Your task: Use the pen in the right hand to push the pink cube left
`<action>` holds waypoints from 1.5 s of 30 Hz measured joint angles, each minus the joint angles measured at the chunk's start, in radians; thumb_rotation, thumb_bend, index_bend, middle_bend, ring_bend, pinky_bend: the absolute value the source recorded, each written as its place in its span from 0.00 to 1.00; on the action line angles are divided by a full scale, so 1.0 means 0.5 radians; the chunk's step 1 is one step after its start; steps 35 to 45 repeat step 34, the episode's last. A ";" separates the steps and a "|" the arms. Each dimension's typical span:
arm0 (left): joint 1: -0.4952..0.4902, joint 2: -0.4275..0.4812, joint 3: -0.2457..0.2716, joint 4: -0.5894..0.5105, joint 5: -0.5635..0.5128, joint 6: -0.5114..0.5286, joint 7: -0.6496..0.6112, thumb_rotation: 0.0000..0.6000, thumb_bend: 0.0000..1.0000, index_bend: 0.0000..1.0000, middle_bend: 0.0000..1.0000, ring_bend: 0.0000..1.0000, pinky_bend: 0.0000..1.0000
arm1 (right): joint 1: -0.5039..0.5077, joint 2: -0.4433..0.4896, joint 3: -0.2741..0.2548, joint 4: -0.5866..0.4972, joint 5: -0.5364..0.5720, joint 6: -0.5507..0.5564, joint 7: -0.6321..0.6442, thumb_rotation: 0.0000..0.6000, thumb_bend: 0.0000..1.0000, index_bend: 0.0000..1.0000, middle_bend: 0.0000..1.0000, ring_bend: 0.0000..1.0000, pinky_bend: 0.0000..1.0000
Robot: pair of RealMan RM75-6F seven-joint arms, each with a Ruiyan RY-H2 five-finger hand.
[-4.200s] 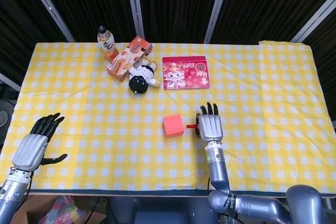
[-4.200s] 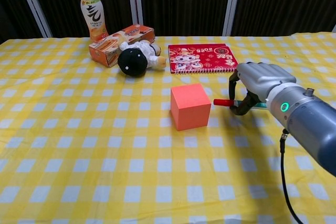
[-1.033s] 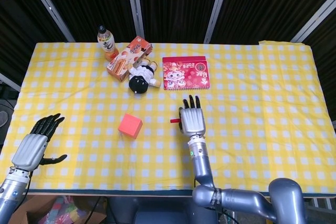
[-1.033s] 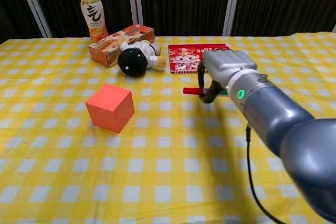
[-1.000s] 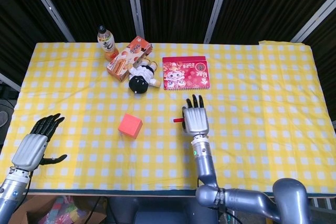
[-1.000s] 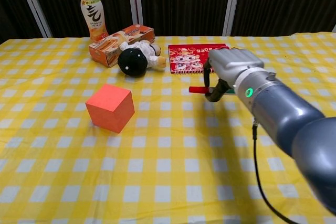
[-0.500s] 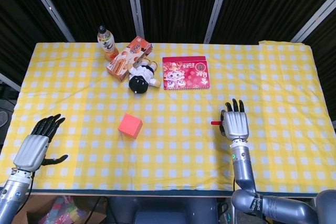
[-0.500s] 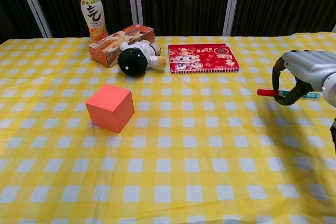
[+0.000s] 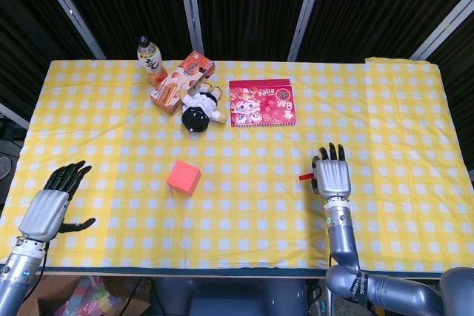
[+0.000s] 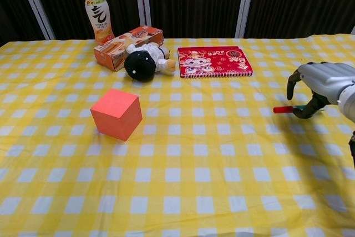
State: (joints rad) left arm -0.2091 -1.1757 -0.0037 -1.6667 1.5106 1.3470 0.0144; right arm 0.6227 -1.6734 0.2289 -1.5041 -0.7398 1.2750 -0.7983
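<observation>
While the pink cube sits left of centre on the yellow checked tablecloth, nothing stands between it and the right hand, well apart at the right edge, fingers opened above the red-capped pen. Behind lie a bottle, snack box, plush doll and red notebook. Half a second back the pen rode slightly higher. The left hand hangs spread, holding nothing. Dark panels back the table.

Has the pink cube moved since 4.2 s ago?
Yes. The pink cube went left: it was below the red notebook, now it lies below the doll.
</observation>
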 measured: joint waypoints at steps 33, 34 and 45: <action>0.031 -0.061 -0.021 0.101 0.085 0.139 0.078 1.00 0.00 0.00 0.00 0.00 0.00 | -0.897 0.996 -0.654 -0.500 -1.286 0.712 1.074 1.00 0.48 0.00 0.00 0.00 0.00; 0.032 -0.064 -0.024 0.103 0.080 0.142 0.085 1.00 0.00 0.00 0.00 0.00 0.00 | -0.952 1.002 -0.684 -0.448 -1.344 0.754 1.127 1.00 0.48 0.00 0.00 0.00 0.00; 0.032 -0.064 -0.024 0.103 0.080 0.142 0.085 1.00 0.00 0.00 0.00 0.00 0.00 | -0.952 1.002 -0.684 -0.448 -1.344 0.754 1.127 1.00 0.48 0.00 0.00 0.00 0.00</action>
